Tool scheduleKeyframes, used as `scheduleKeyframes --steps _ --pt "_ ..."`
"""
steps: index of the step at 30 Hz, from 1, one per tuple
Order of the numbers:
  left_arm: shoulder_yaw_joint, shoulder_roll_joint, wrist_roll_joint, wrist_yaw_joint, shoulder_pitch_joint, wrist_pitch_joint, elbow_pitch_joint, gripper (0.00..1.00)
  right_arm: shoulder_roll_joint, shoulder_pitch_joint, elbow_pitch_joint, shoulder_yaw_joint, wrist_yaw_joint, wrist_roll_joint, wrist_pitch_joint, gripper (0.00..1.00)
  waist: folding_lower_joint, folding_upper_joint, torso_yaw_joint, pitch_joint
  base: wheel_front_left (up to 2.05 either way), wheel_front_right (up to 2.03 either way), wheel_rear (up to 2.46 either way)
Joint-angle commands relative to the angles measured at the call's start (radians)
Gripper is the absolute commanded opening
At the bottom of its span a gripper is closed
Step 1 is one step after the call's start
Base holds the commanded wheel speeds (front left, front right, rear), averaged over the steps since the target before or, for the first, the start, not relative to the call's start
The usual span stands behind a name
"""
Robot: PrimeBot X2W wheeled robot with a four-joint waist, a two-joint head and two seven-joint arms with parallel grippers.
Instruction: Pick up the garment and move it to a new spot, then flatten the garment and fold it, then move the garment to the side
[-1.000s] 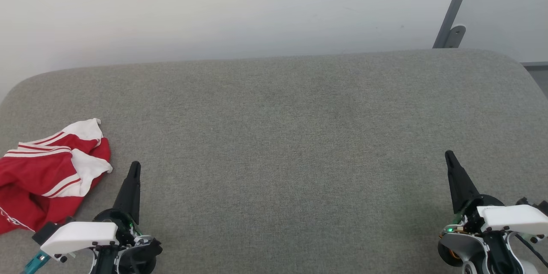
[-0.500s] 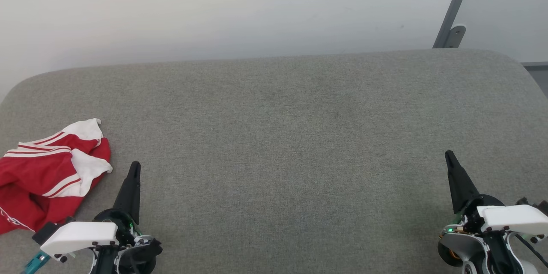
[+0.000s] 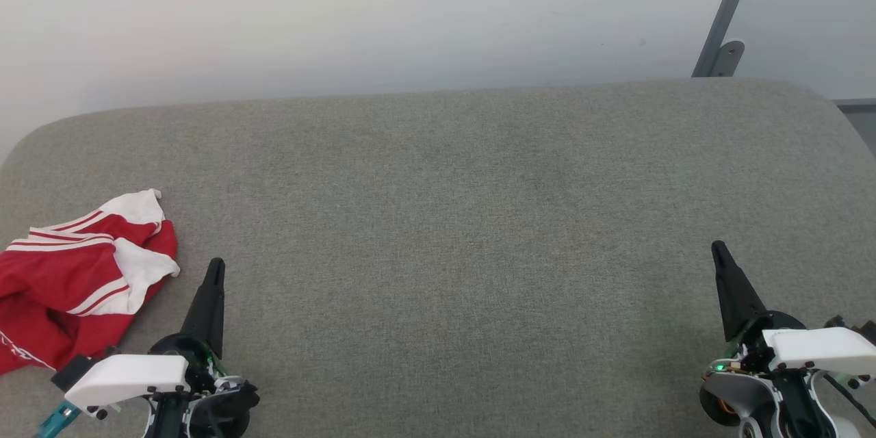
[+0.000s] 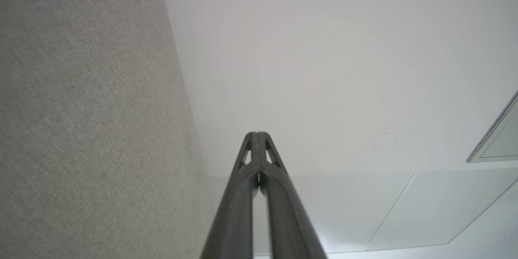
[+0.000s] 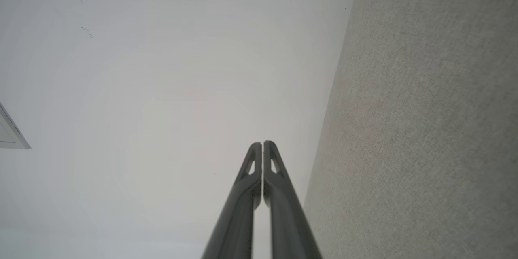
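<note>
Garment [image 3: 65, 287] lies crumpled at the far left of the grey surface [image 3: 452, 219], partly cut off by the head view's edge. Red body, white sleeve and red-white stripes show. Left pincer [image 3: 217, 265] sits just right of it, near but not touching, fingers together, empty. Right pincer [image 3: 717, 248] is well apart on the right side, fingers together too, empty. Both wrist views show the tips pressed together with nothing between, pointing toward the pale wall [image 3: 342, 14].

Progress: looks like the very start. Garment is not picked up, moved, flattened, folded or set aside, so every step is left. Likely first move is the left pincer spreading its fingers and reaching for the heap.

Writing: a bit of white marking at the garment's lower left edge, too small and cut off to read. No brand or label is legible anywhere.
</note>
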Motion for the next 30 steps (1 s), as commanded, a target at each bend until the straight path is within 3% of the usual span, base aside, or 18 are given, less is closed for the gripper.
scheduleKeyframes --steps 1,30 --pt "0.0 0.002 0.003 0.002 -0.014 0.001 -0.001 0.0 0.001 -0.004 0.0 0.0 0.0 0.004 0.001 0.0 0.0 0.0 0.0 0.0 0.0 0.0 0.0" --pt "0.0 0.002 0.003 0.002 -0.014 0.001 -0.001 0.0 0.001 -0.004 0.0 0.0 0.0 0.004 0.001 0.0 0.0 0.0 0.0 0.0 0.0 0.0 0.0"
